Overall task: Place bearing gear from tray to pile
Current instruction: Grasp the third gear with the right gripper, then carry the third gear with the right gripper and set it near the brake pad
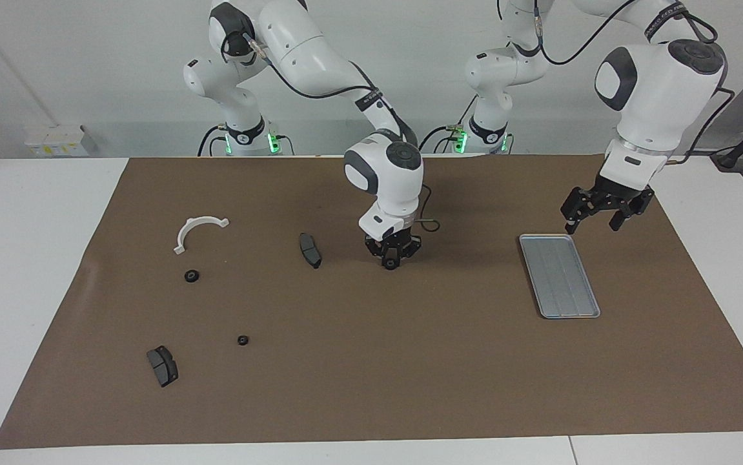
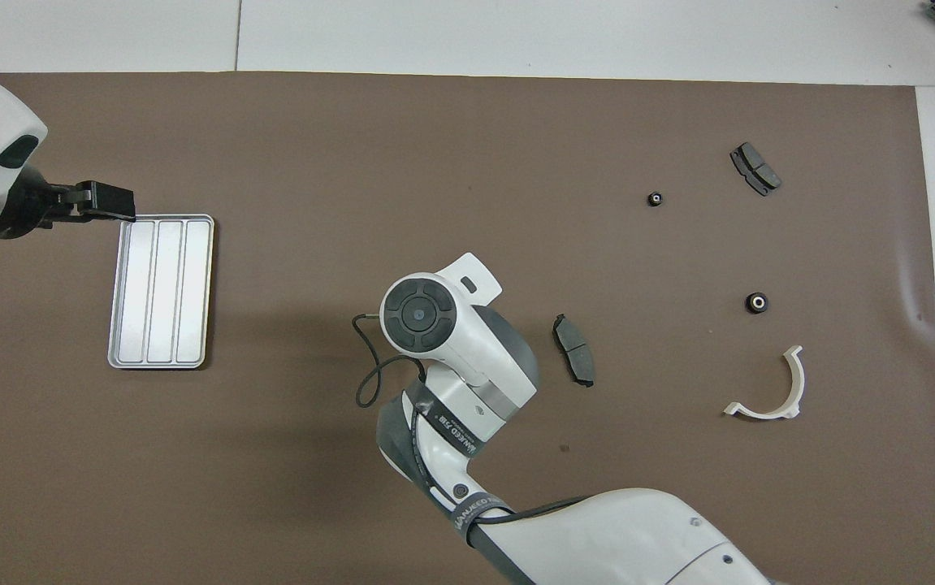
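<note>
My right gripper (image 1: 390, 261) is low over the middle of the mat, shut on a small black bearing gear (image 1: 390, 264). In the overhead view its own wrist hides both. The silver ridged tray (image 1: 558, 274) (image 2: 160, 290) lies bare toward the left arm's end. My left gripper (image 1: 592, 226) hangs open in the air close to the tray's rim, holding nothing. The pile's parts lie spread out toward the right arm's end: a white half-ring bracket (image 1: 198, 230) (image 2: 776, 390) and two dark brake pads (image 1: 310, 250) (image 1: 162, 365).
Two more small black bearing gears (image 1: 192, 276) (image 1: 243, 340) lie on the brown mat (image 1: 371, 374) among the pile's parts. One brake pad (image 2: 573, 349) lies just beside the right arm's wrist. A thin cable loops off that wrist.
</note>
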